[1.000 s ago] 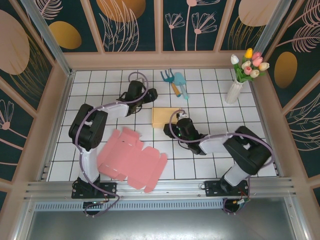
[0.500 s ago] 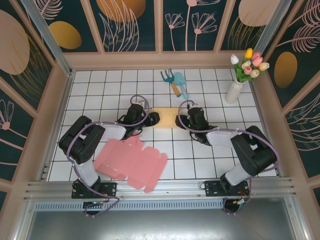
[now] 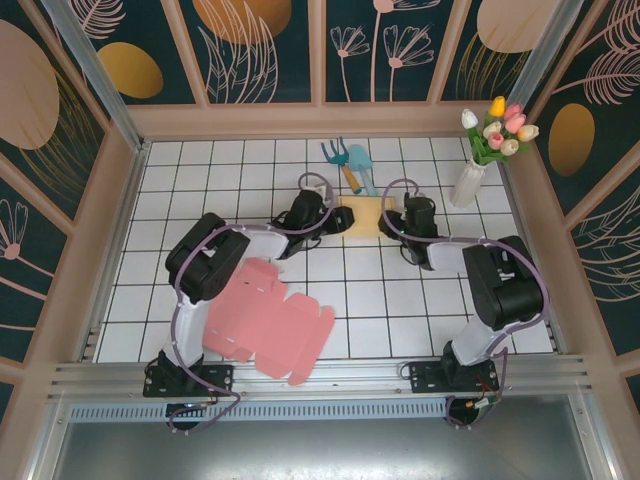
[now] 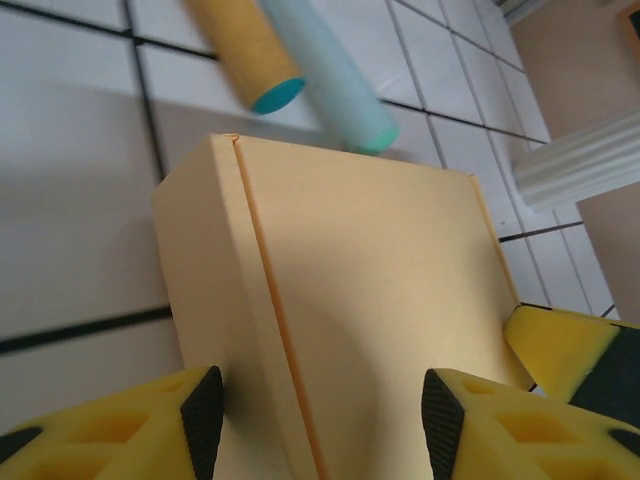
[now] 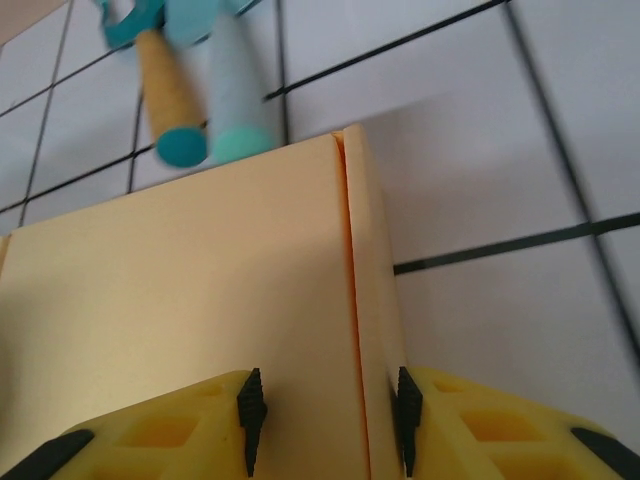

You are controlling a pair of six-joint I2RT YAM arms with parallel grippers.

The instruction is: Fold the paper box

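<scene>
1. Folded yellow paper box (image 3: 362, 215) lies on the white tiled table (image 3: 200, 180), just below the teal garden tools (image 3: 350, 165).
2. Left gripper (image 3: 338, 220) meets its left end; right gripper (image 3: 388, 222) meets its right end.
3. Flat pink die-cut cardboard sheet (image 3: 265, 320) lies near the left arm's base.

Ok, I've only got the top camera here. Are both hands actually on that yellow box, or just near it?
Observer: The left wrist view shows the left hand open, its fingers spread over the near edge of the yellow box.
Operator: And the right one?
Observer: The right hand is open too, straddling a fold seam by the box's edge.
Operator: How close are the garden tools?
Observer: The blue handle ends right at the box's far edge; contact is unclear.
</scene>
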